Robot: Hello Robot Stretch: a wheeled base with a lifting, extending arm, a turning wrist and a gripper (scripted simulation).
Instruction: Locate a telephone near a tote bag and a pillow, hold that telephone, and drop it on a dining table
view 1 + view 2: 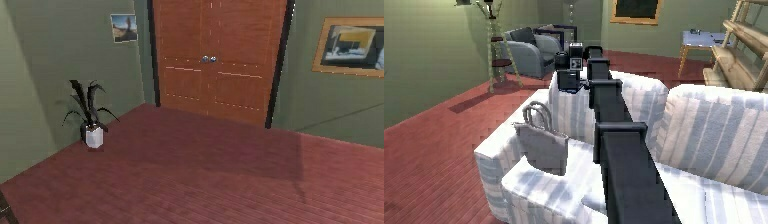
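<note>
Over striped sofa (704, 130), far-right of tote bag (544, 148) | gripper (567, 68) at dark blob (570, 84), maybe telephone | finger state, hold: can't tell | prob. light, stiff, slick; grab mid-body.

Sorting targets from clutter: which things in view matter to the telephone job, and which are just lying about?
Job: grey tote bag, claw.
Lying about: potted plant, armchair, double door, framed picture, wooden shelf.
</note>
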